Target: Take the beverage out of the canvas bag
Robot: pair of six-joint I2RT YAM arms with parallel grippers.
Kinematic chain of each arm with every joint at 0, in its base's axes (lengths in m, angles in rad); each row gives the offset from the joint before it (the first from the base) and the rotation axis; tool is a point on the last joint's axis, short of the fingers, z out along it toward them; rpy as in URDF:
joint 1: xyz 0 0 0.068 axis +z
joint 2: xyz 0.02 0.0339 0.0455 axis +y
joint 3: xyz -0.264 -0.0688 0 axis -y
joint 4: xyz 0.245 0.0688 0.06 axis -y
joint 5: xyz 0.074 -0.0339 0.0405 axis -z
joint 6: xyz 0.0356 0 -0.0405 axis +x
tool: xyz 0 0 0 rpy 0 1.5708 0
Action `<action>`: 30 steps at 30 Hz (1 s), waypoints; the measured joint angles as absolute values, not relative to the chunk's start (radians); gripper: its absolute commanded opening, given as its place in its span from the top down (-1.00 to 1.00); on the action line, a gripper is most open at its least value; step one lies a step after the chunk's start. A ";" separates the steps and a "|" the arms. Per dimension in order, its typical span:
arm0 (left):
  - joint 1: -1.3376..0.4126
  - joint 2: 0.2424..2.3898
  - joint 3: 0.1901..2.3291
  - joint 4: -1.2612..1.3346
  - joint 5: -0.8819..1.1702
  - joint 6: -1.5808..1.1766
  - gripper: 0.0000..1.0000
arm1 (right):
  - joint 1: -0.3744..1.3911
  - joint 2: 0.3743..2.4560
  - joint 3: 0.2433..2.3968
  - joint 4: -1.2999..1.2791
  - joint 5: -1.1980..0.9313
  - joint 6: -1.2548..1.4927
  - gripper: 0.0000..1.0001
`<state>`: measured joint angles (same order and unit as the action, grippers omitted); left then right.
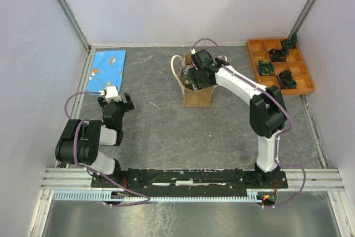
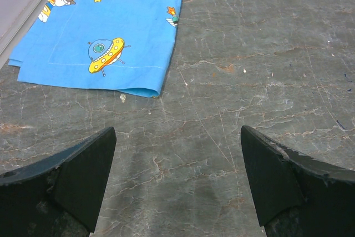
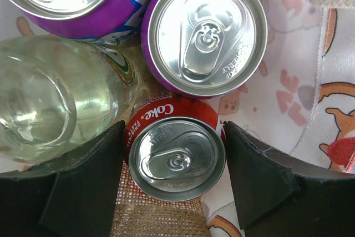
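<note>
The tan canvas bag [image 1: 198,95] stands at the table's middle back, its cream handles [image 1: 177,67] at the left and right. My right gripper [image 1: 194,76] reaches down into its mouth. In the right wrist view the gripper [image 3: 175,131] has its two fingers pressed against both sides of a red Coke can [image 3: 176,162], which stands upright inside the bag. Beside it in the bag are two purple cans [image 3: 204,31] and a clear bottle [image 3: 50,104]. My left gripper [image 1: 115,102] [image 2: 178,137] is open and empty, low over the table at the left.
A blue printed cloth [image 1: 108,65] [image 2: 111,31] lies at the back left, just ahead of the left gripper. An orange compartment tray [image 1: 280,65] with dark parts sits at the back right. White walls close in the table.
</note>
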<state>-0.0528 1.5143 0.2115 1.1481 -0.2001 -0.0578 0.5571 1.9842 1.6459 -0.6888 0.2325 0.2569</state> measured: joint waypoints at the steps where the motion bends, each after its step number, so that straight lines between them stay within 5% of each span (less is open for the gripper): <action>1: -0.053 1.514 0.212 1.148 -0.200 -0.057 -0.99 | 0.557 1.984 1.645 -0.688 0.233 0.258 -0.39; 7: -0.053 1.514 0.212 1.148 -0.200 -0.057 -0.99 | 0.557 1.974 1.628 -0.676 0.235 0.262 0.23; 10: -0.053 1.514 0.212 1.148 -0.200 -0.057 -0.98 | 0.557 1.972 1.625 -0.673 0.237 0.262 0.98; 30: -0.053 1.514 0.212 1.148 -0.200 -0.057 -0.99 | 0.558 1.964 1.651 -0.705 0.263 0.233 1.00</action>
